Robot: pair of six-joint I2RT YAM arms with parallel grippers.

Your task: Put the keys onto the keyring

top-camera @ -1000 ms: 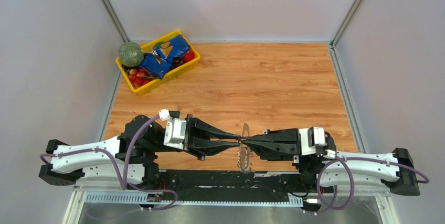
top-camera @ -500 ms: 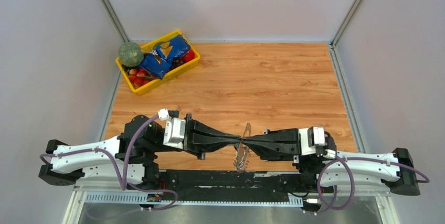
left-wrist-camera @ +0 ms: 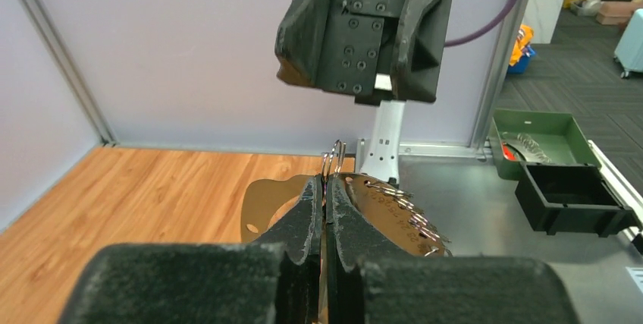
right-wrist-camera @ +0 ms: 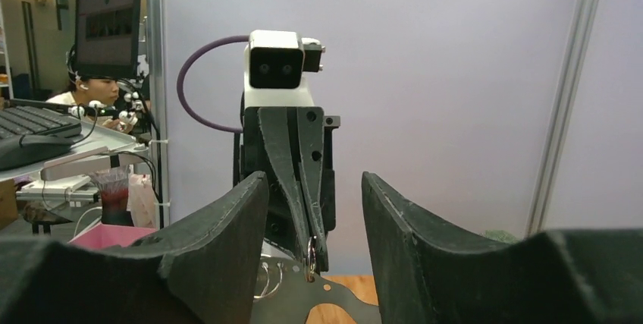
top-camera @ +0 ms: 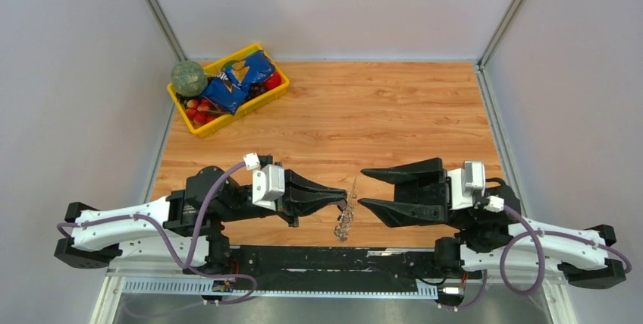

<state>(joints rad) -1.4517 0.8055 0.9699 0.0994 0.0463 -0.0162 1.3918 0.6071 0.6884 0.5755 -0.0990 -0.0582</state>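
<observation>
**Surface.** We record a wood-grain tabletop (top-camera: 394, 123), bare across its middle and right. At its far left corner we list a yellow bin (top-camera: 244, 110) holding blue snack bags (top-camera: 239, 77), small red fruits (top-camera: 199, 108) and a green round fruit (top-camera: 188, 78) at its left end.

**Room.** We note pale lilac walls (top-camera: 334, 5) on three sides, joined by aluminium posts (top-camera: 155, 13). In the left wrist view we see a grey metal surface (left-wrist-camera: 485, 218) beyond the wood, with a green tray (left-wrist-camera: 565, 123) and a black bin (left-wrist-camera: 569, 214) on it. In the right wrist view we enter a monitor (right-wrist-camera: 108, 20), a keyboard (right-wrist-camera: 30, 121) and a seated person (right-wrist-camera: 87, 92) at a desk outside the enclosure.

**Left gripper** (top-camera: 346, 203). Its fingers are pressed together, pinching a wire ring at the upper end of the keyring. It points toward the right arm.

**Keyring** (top-camera: 346, 221). It hangs from the left gripper in the air over the near part of the table, between the two grippers. Its lower end hangs clear of the wood. Small rings (left-wrist-camera: 413, 221) are strung along one edge.

**Right gripper** (top-camera: 363, 189). Its fingers are spread wide and hold nothing. It faces the left gripper, just beside the keyring but apart from it.
</observation>
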